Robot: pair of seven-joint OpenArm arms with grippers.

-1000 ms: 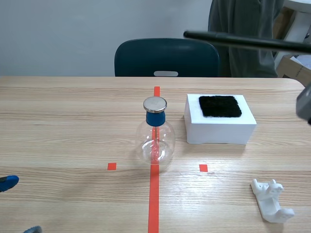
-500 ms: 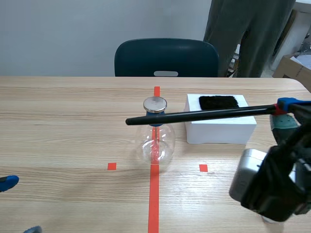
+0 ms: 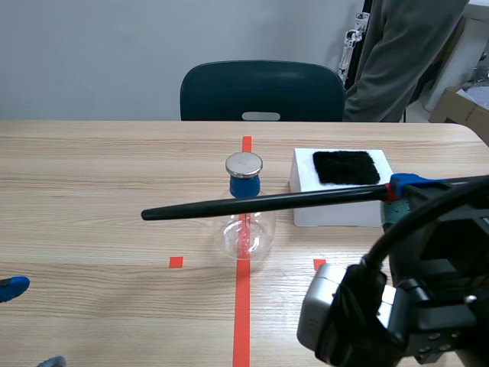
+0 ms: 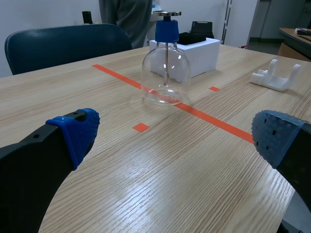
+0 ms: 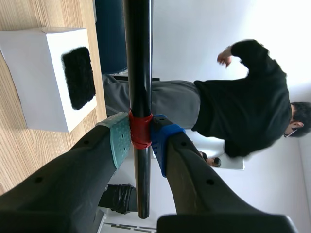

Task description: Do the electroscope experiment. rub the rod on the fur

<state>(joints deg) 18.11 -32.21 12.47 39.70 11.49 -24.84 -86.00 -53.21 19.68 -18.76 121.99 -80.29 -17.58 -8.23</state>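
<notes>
My right gripper [image 5: 140,138] is shut on a long black rod [image 3: 260,203] at its red tape band [image 5: 141,131]. In the scene view the rod lies nearly level, reaching leftward in front of the glass electroscope flask [image 3: 244,222], which has a blue neck and a metal disc cap [image 3: 244,164]. The black fur patch [image 3: 345,167] rests on top of a white box [image 3: 344,195] to the right of the flask. The rod is not touching the fur. My left gripper [image 4: 175,141] stands open low over the table, well short of the flask [image 4: 165,73].
A white plastic rod stand [image 4: 274,77] lies on the table to the right. A dark blue chair [image 3: 261,90] stands at the far edge, and a person [image 3: 405,53] stands behind it on the right. The right arm's bulk [image 3: 412,306] fills the near right.
The right arm has swung down and leftward with the rod, from high above the far edge to in front of the flask. The person behind has shifted. The left gripper has stayed put.
</notes>
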